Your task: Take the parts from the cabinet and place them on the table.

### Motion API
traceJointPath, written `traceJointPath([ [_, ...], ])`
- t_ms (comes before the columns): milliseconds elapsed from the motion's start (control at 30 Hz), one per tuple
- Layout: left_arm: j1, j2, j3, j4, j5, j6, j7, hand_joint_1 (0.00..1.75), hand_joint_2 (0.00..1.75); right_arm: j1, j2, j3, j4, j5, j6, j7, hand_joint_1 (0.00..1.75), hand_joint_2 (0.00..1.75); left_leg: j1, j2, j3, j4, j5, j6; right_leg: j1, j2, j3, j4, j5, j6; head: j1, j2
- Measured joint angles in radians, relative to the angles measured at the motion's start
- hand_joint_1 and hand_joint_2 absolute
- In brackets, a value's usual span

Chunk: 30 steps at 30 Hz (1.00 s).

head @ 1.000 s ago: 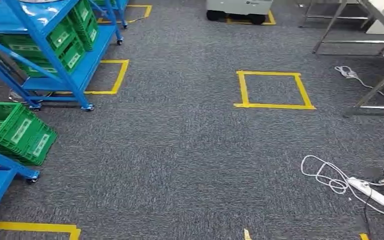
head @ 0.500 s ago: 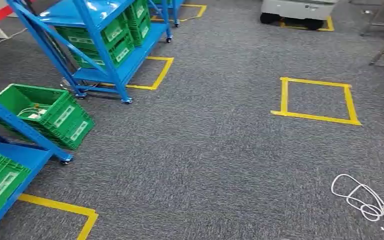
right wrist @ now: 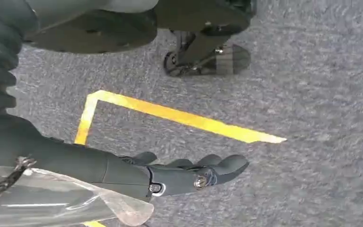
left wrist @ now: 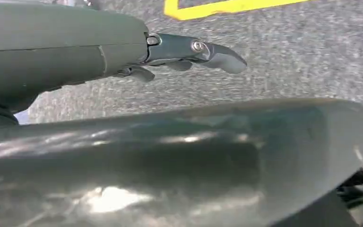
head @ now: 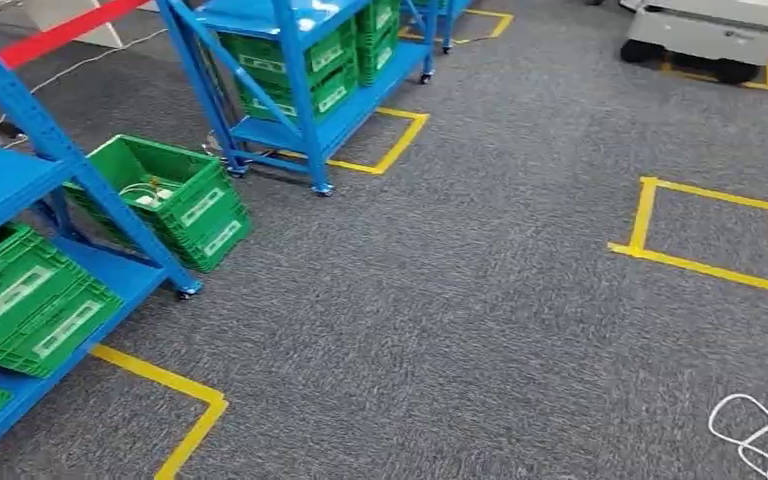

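The near blue cabinet rack [head: 55, 150] stands at the left of the head view, with green crates [head: 30, 310] on its lower shelf. A green crate [head: 175, 205] sits on the carpet beside it and holds pale parts [head: 150, 192] and wires. A second blue rack [head: 300, 90] with more green crates stands farther back. My left hand [left wrist: 189, 52] hangs over the carpet with its fingers stretched out, holding nothing. My right hand [right wrist: 184, 175] hangs the same way above a yellow tape line [right wrist: 179, 116], with nothing in it.
A yellow tape square [head: 710, 235] marks the grey carpet at the right. A white wheeled machine [head: 710, 35] stands at the far right. A white cable [head: 760, 440] lies at the lower right. Yellow tape [head: 175, 400] runs by the near rack.
The camera has turned left: the whole scene has slid to the right, more of the near blue rack and its green crates has come into view, and the power strip has left the picture.
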Motion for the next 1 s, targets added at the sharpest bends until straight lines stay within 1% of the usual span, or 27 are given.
traceJointPath([
  [33, -0.004, -0.001, 0.000, 0.000, 0.000, 0.000, 0.000, 0.00, 0.00, 0.000, 0.000, 0.000, 0.000, 0.000, 0.000, 0.000, 0.00, 1.75, 0.001, -0.012, -0.002, 0.000, 0.001, 0.003, -0.001, 0.027, -0.034, 0.073, -0.039, 0.002, 0.003, 0.000],
  [67, -0.006, -0.002, 0.000, 0.000, -0.001, -0.001, 0.000, 0.00, 0.00, 0.002, 0.000, 0.000, 0.001, 0.000, 0.000, 0.001, 0.00, 1.75, 0.001, -0.024, -0.003, 0.000, 0.002, 0.004, -0.003, 0.037, -0.076, 0.160, -0.077, 0.005, 0.004, 0.000],
  [100, -0.005, -0.003, 0.000, 0.000, -0.001, -0.001, 0.000, 0.00, 0.00, 0.004, 0.000, 0.000, 0.001, 0.000, 0.000, 0.002, 0.00, 1.75, 0.001, -0.037, -0.004, 0.001, 0.002, 0.005, -0.004, 0.040, -0.119, 0.242, -0.104, 0.007, 0.006, 0.000],
  [133, -0.005, -0.003, 0.000, 0.000, -0.001, -0.001, 0.000, 0.00, 0.00, 0.006, 0.000, 0.000, 0.001, 0.000, 0.000, 0.002, 0.00, 1.75, 0.001, -0.050, -0.003, 0.001, 0.002, 0.005, -0.004, 0.041, -0.145, 0.284, -0.107, 0.009, 0.005, 0.000],
  [167, -0.004, -0.002, 0.000, 0.000, -0.001, -0.001, 0.000, 0.00, 0.00, 0.008, 0.000, 0.000, 0.001, 0.000, 0.000, 0.002, 0.00, 1.75, 0.001, -0.062, -0.001, 0.001, 0.001, 0.004, -0.005, 0.041, -0.149, 0.277, -0.085, 0.010, 0.006, 0.000],
  [200, -0.002, -0.002, 0.000, 0.000, -0.001, -0.002, 0.000, 0.00, 0.00, 0.008, 0.000, 0.000, 0.001, 0.000, -0.001, 0.002, 0.00, 1.75, 0.003, -0.078, 0.001, 0.002, 0.001, 0.003, -0.008, 0.042, -0.129, 0.219, -0.037, 0.010, 0.005, 0.000],
  [233, -0.002, -0.003, 0.000, 0.000, -0.001, -0.002, 0.000, 0.00, 0.00, 0.008, 0.000, 0.000, 0.001, 0.000, -0.001, 0.002, 0.00, 1.75, 0.005, -0.094, 0.003, 0.004, -0.001, 0.000, -0.011, 0.050, -0.090, 0.126, 0.018, 0.012, 0.005, 0.000],
  [267, -0.003, -0.003, 0.000, 0.000, -0.001, -0.003, 0.000, 0.00, 0.00, 0.007, 0.000, 0.000, 0.001, 0.000, -0.001, 0.002, 0.00, 1.75, 0.008, -0.107, 0.004, 0.007, -0.004, -0.005, -0.016, 0.075, -0.045, 0.028, 0.065, 0.014, 0.006, 0.000],
  [300, -0.003, -0.003, 0.000, 0.000, -0.001, -0.003, 0.000, 0.00, 0.00, 0.008, 0.000, 0.000, 0.002, 0.000, 0.000, 0.002, 0.00, 1.75, 0.006, -0.116, 0.000, 0.011, -0.007, -0.012, -0.023, 0.139, -0.025, -0.010, 0.052, 0.017, 0.008, 0.000],
  [333, -0.007, -0.003, 0.000, 0.000, -0.001, -0.003, 0.000, 0.00, 0.00, 0.008, 0.000, 0.000, 0.003, 0.000, 0.000, 0.002, 0.00, 1.75, 0.004, -0.128, -0.007, 0.021, -0.009, -0.018, -0.025, 0.147, -0.016, -0.031, 0.048, 0.008, 0.008, 0.000],
  [433, -0.001, -0.002, 0.000, 0.000, 0.000, -0.002, 0.000, 0.00, 0.00, 0.009, 0.000, 0.000, 0.003, -0.002, -0.002, 0.002, 0.00, 1.75, 0.011, -0.161, -0.018, 0.014, 0.003, -0.037, -0.016, 0.114, -0.012, -0.025, 0.052, -0.014, 0.009, 0.000],
  [467, -0.001, -0.001, 0.001, 0.000, 0.003, 0.000, 0.000, 0.00, 0.00, 0.008, 0.000, 0.000, 0.003, -0.002, -0.004, 0.002, 0.00, 1.75, 0.012, -0.149, -0.019, 0.022, -0.006, -0.040, -0.023, 0.097, -0.009, -0.032, 0.056, -0.025, 0.008, 0.000],
  [500, -0.001, -0.002, 0.001, 0.000, 0.004, 0.001, 0.000, 0.00, 0.00, 0.008, 0.000, 0.000, 0.003, -0.002, -0.006, 0.003, 0.00, 1.75, 0.006, -0.093, -0.030, 0.050, -0.026, -0.044, -0.021, 0.086, -0.007, -0.033, 0.055, -0.031, 0.002, 0.000],
  [533, -0.003, -0.002, 0.001, 0.000, 0.004, 0.002, 0.000, 0.00, 0.00, 0.008, 0.000, 0.000, 0.003, -0.002, -0.008, 0.003, 0.00, 1.75, 0.007, -0.063, -0.057, 0.106, -0.060, -0.048, -0.019, 0.071, -0.006, -0.033, 0.053, -0.038, -0.006, 0.000],
  [567, -0.006, -0.002, 0.001, 0.000, 0.004, 0.002, 0.000, 0.00, 0.00, 0.011, 0.000, 0.000, 0.003, -0.002, -0.009, 0.004, 0.00, 1.75, 0.008, -0.045, -0.096, 0.188, -0.100, -0.051, -0.016, 0.052, -0.005, -0.033, 0.050, -0.041, -0.005, 0.000],
  [600, -0.007, -0.002, 0.001, 0.000, 0.004, 0.002, 0.000, 0.00, 0.00, 0.013, 0.000, -0.001, 0.003, -0.002, -0.011, 0.005, 0.00, 1.75, 0.009, -0.037, -0.136, 0.272, -0.134, -0.053, -0.014, 0.033, -0.004, -0.033, 0.048, -0.044, -0.005, 0.000],
  [633, -0.007, -0.002, 0.001, 0.000, 0.004, 0.002, 0.000, 0.00, 0.00, 0.013, 0.000, -0.001, 0.003, -0.002, -0.013, 0.005, 0.00, 1.75, 0.009, -0.034, -0.161, 0.326, -0.147, -0.054, -0.012, 0.017, -0.004, -0.033, 0.046, -0.046, -0.005, 0.000],
  [667, -0.004, -0.002, 0.001, 0.000, 0.004, 0.002, 0.000, 0.00, 0.00, 0.011, 0.000, -0.001, 0.003, -0.002, -0.013, 0.005, 0.00, 1.75, 0.010, -0.033, -0.159, 0.326, -0.133, -0.053, -0.011, 0.004, -0.002, -0.032, 0.044, -0.046, -0.005, 0.000],
  [700, -0.001, -0.002, 0.001, 0.000, 0.004, 0.002, 0.000, 0.00, 0.00, 0.009, 0.000, -0.001, 0.003, -0.003, -0.013, 0.005, 0.00, 1.75, 0.009, -0.031, -0.139, 0.286, -0.101, -0.051, -0.010, -0.007, 0.001, -0.032, 0.042, -0.045, -0.006, 0.000],
  [733, -0.001, -0.002, 0.002, 0.000, 0.004, 0.002, 0.000, 0.00, 0.00, 0.008, 0.000, -0.001, 0.003, -0.004, -0.014, 0.005, 0.00, 1.75, 0.008, -0.024, -0.099, 0.208, -0.054, -0.047, -0.009, -0.019, 0.006, -0.033, 0.039, -0.044, -0.006, 0.000],
  [767, -0.001, -0.002, 0.002, 0.000, 0.004, 0.002, 0.000, 0.00, 0.00, 0.008, 0.000, -0.001, 0.003, -0.007, -0.014, 0.005, 0.00, 1.75, 0.005, -0.002, -0.052, 0.117, -0.009, -0.039, -0.008, -0.031, 0.013, -0.033, 0.035, -0.042, -0.005, 0.000],
  [800, -0.003, -0.002, 0.003, 0.000, 0.004, 0.003, 0.000, 0.00, 0.00, 0.009, 0.000, -0.001, 0.003, -0.008, -0.014, 0.006, 0.00, 1.75, -0.003, 0.054, -0.019, 0.049, 0.004, -0.028, -0.007, -0.040, 0.016, -0.033, 0.031, -0.037, -0.005, 0.000],
  [833, -0.007, -0.002, 0.003, 0.000, 0.004, 0.003, 0.000, 0.00, 0.00, 0.009, 0.000, -0.001, 0.003, -0.008, -0.015, 0.007, 0.00, 1.75, -0.014, 0.069, -0.010, 0.028, -0.008, -0.026, 0.003, -0.050, 0.018, -0.029, 0.024, -0.028, -0.006, 0.000],
  [900, -0.009, -0.002, 0.005, 0.000, 0.004, 0.005, -0.001, 0.00, 0.00, 0.008, 0.000, -0.001, 0.003, -0.008, -0.016, 0.008, 0.00, 1.75, -0.013, 0.046, -0.017, 0.028, -0.012, -0.020, 0.002, -0.074, 0.018, -0.032, 0.024, -0.021, -0.001, 0.000],
  [933, -0.005, -0.001, 0.006, 0.000, 0.004, 0.005, -0.002, 0.00, 0.00, 0.004, 0.000, -0.001, 0.003, -0.008, -0.016, 0.008, 0.00, 1.75, -0.014, 0.032, -0.020, 0.025, -0.011, -0.017, 0.002, -0.088, 0.025, -0.037, 0.024, -0.016, -0.003, 0.000],
  [967, -0.004, -0.002, 0.006, 0.000, 0.005, 0.006, -0.002, 0.00, 0.00, 0.001, 0.000, -0.002, 0.003, -0.008, -0.016, 0.008, 0.00, 1.75, -0.008, 0.019, -0.007, 0.011, -0.006, -0.010, 0.005, -0.098, 0.031, -0.039, 0.017, -0.008, -0.004, 0.000],
  [1000, -0.001, -0.002, 0.007, 0.000, 0.005, 0.006, -0.002, 0.00, 0.00, 0.000, 0.000, -0.002, 0.003, -0.008, -0.016, 0.008, 0.00, 1.75, -0.002, 0.010, -0.003, 0.004, -0.001, -0.006, -0.001, -0.050, 0.023, -0.023, 0.001, -0.002, 0.002, 0.000],
])
